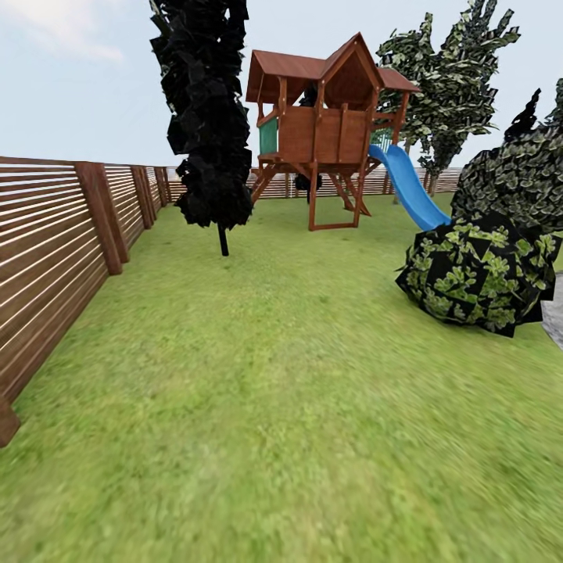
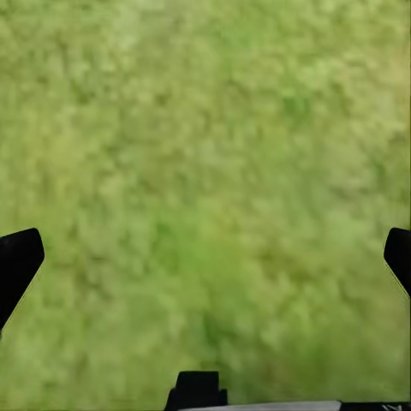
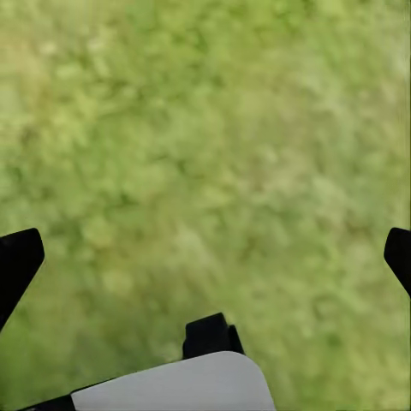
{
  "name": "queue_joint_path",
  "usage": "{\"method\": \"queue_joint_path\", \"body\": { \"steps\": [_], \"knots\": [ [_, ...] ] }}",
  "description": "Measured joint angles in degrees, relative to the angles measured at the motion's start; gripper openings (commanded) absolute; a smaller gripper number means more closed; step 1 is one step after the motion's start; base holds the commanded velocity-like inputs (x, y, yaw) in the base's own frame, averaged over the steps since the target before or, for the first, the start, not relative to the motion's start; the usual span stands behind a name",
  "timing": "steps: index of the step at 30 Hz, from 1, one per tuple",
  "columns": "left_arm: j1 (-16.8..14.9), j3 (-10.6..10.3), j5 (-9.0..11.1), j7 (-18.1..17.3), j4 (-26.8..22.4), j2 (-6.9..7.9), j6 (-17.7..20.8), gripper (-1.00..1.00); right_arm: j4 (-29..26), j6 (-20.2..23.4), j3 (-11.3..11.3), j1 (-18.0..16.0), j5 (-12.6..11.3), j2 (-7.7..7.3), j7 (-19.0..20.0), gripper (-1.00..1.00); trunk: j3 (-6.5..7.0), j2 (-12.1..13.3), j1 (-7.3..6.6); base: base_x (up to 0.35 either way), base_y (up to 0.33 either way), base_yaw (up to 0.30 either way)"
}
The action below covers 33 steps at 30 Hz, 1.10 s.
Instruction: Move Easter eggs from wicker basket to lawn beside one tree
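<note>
**While in transit: garden survey, no basket or eggs sighted**

Head view. Lawn (image 1: 297, 407): wide green grass, filling the foreground. Wooden slat fence (image 1: 55, 250) along the left, running back to the far boundary. Dark thin-stemmed cypress-like tree (image 1: 205, 117) standing near the fence, usable as the tree wanted. Wooden playhouse (image 1: 324, 117) on stilts beyond, with blue slide (image 1: 410, 191) descending rightward. Leafy bushes (image 1: 477, 270) at right, taller foliage behind. Wicker basket and Easter eggs nowhere among these; location cannot be told. Probably a search leg, camera raised to scan the garden.

Left wrist view. Left gripper (image 2: 205, 257): dark fingertips at opposite edges, spread wide, nothing between, bare grass beneath. Likely kept apart in readiness for a pick.

Right wrist view. Right gripper (image 3: 205, 257): likewise spread wide, holding nothing, pointed down at grass.
</note>
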Motion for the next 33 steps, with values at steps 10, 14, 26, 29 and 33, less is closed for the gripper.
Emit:
{"method": "queue_joint_path", "body": {
  "steps": [10, 14, 26, 29, 33],
  "knots": [
    [-0.02, 0.06, 0.03, 0.01, -0.03, 0.09, 0.00, 1.00, -0.01, -0.02, -0.08, 0.00, 0.00, -0.09, 0.00, 1.00, 0.00, 0.00, 0.00, 0.334, 0.000, 0.000],
    [-0.02, 0.10, 0.03, 0.01, -0.03, 0.09, -0.01, 1.00, -0.05, -0.06, -0.09, 0.00, 0.00, -0.09, 0.00, 1.00, 0.00, 0.00, 0.00, 0.334, 0.000, 0.000],
    [0.00, 0.13, 0.03, 0.01, 0.00, 0.09, -0.05, 1.00, -0.08, 0.00, -0.09, 0.00, 0.00, -0.15, 0.05, 1.00, 0.00, 0.00, 0.00, 0.334, 0.000, 0.000],
    [-0.01, 0.13, 0.03, 0.01, -0.01, 0.09, -0.06, 1.00, -0.09, 0.00, -0.06, 0.00, 0.00, -0.17, 0.07, 1.00, 0.00, 0.00, 0.00, 0.334, 0.000, 0.000],
    [-0.01, 0.13, 0.03, 0.01, 0.00, 0.09, -0.09, 1.00, -0.09, -0.05, -0.04, 0.00, 0.00, -0.10, 0.08, 1.00, 0.00, 0.00, 0.00, 0.334, 0.000, 0.000]
  ]
}}
